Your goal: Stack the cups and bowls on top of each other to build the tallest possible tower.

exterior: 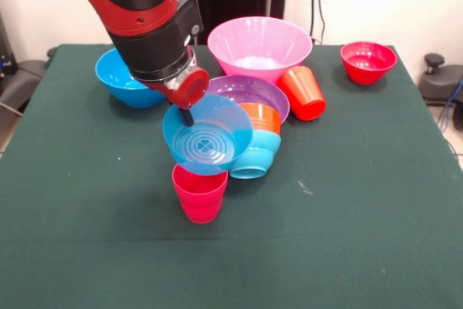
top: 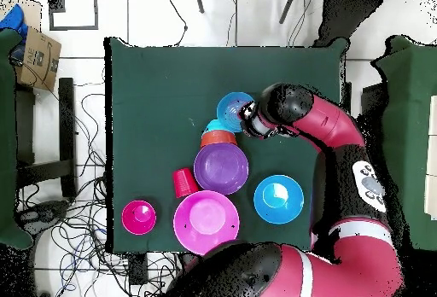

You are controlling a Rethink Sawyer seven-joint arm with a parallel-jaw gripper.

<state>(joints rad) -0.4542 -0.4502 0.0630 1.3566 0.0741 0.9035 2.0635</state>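
Observation:
My gripper (exterior: 187, 116) is shut on the rim of the small blue bowl (exterior: 207, 137), which hangs tilted with its inside facing the front view. It sits just above the upright pinkish-red cup (exterior: 199, 193). Right beside it the orange bowl (exterior: 262, 117) is nested in the light-blue bowl (exterior: 254, 158); both lie on their side against the wide purple bowl (exterior: 249, 92). The orange-red cup (exterior: 304, 92) leans tilted by the large pink bowl (exterior: 259, 46). From overhead the gripper (top: 247, 116) holds the small blue bowl (top: 232, 110), which hides the pinkish-red cup.
The deep blue bowl (exterior: 124, 81) stands at the back left behind the arm, and the small red bowl (exterior: 367, 61) at the back right. The green table (exterior: 362, 200) ends close behind them. Cables and a cardboard box (top: 36, 55) lie on the floor beside the table.

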